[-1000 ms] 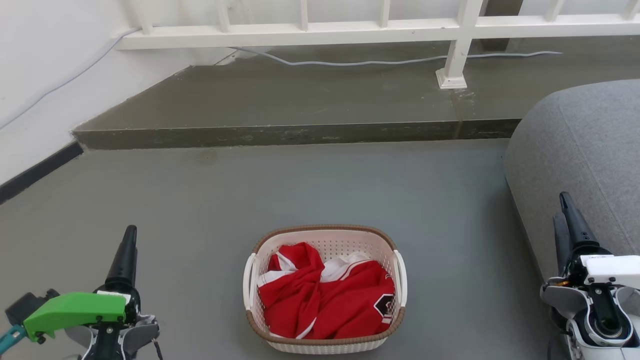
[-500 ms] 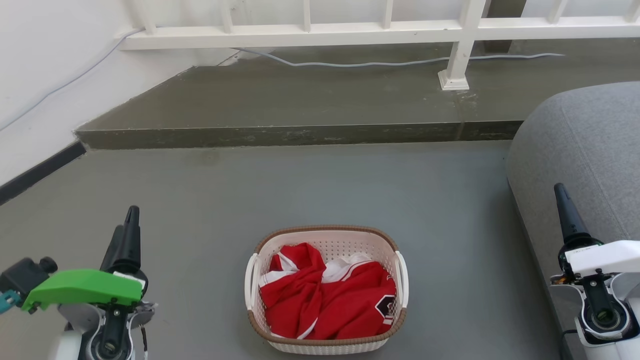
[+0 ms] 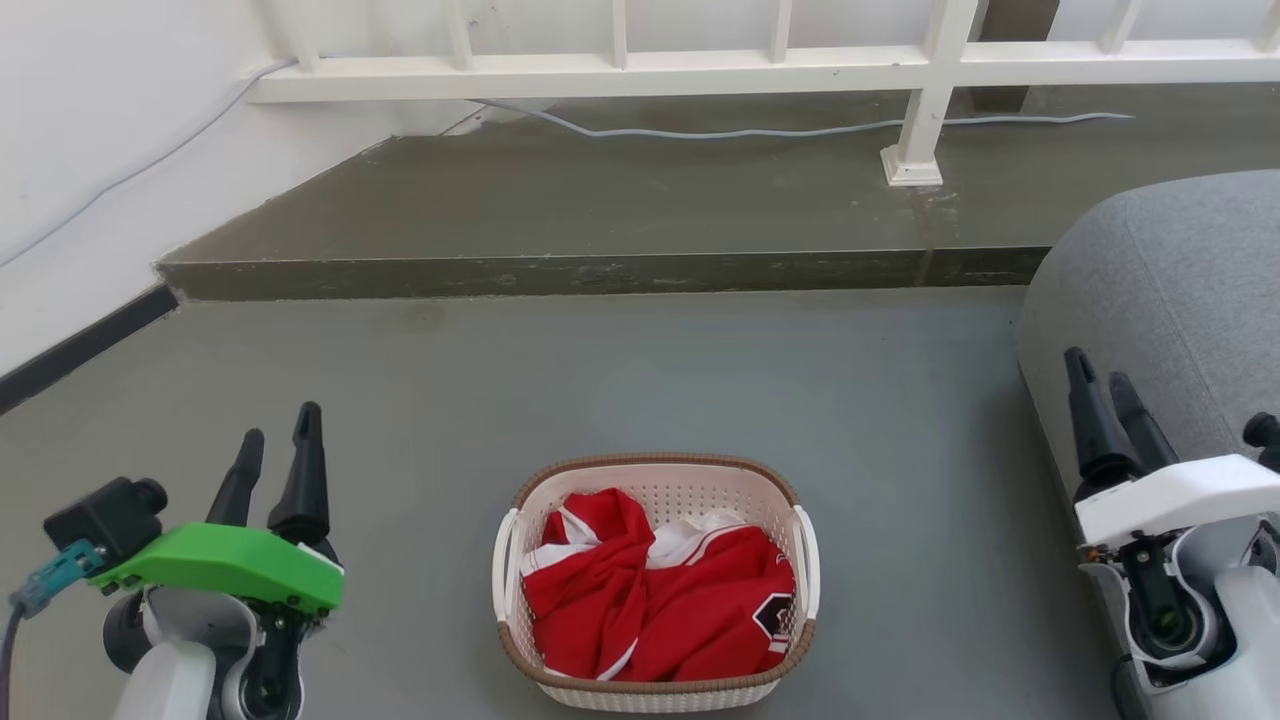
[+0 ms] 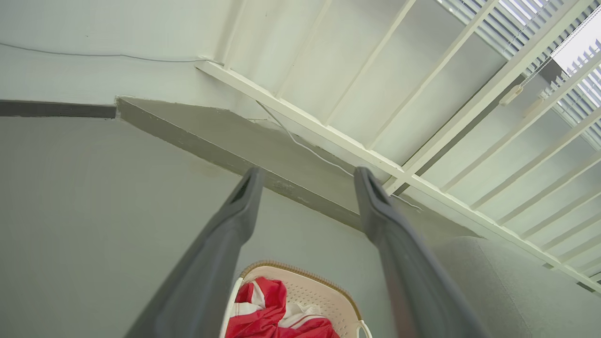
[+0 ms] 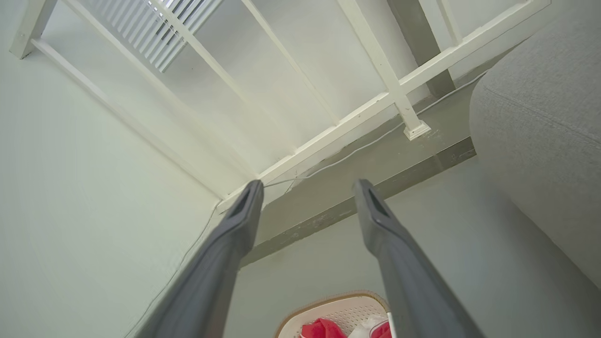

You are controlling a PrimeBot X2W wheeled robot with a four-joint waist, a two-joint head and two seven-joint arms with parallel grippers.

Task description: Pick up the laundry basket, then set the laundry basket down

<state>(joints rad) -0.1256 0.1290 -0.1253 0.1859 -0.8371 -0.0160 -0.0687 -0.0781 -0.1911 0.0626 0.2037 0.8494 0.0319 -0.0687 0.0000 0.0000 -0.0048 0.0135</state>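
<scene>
basket: small oval cream-white perforated plastic laundry basket (image 3: 660, 492), brown woven-look rim, stands on grey floor (image 3: 640, 380), crumpled red-and-white garment (image 3: 660, 610) inside | left gripper (image 3: 280, 425): fingers apart, well left of basket | right gripper (image 3: 1097, 366): fingers apart, well right, beside grey fabric sofa (image 3: 1160, 290)

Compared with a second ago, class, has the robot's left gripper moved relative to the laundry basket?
Yes. The left gripper has shifted forward and rightwards, closer to the laundry basket, which has stayed put.
</scene>
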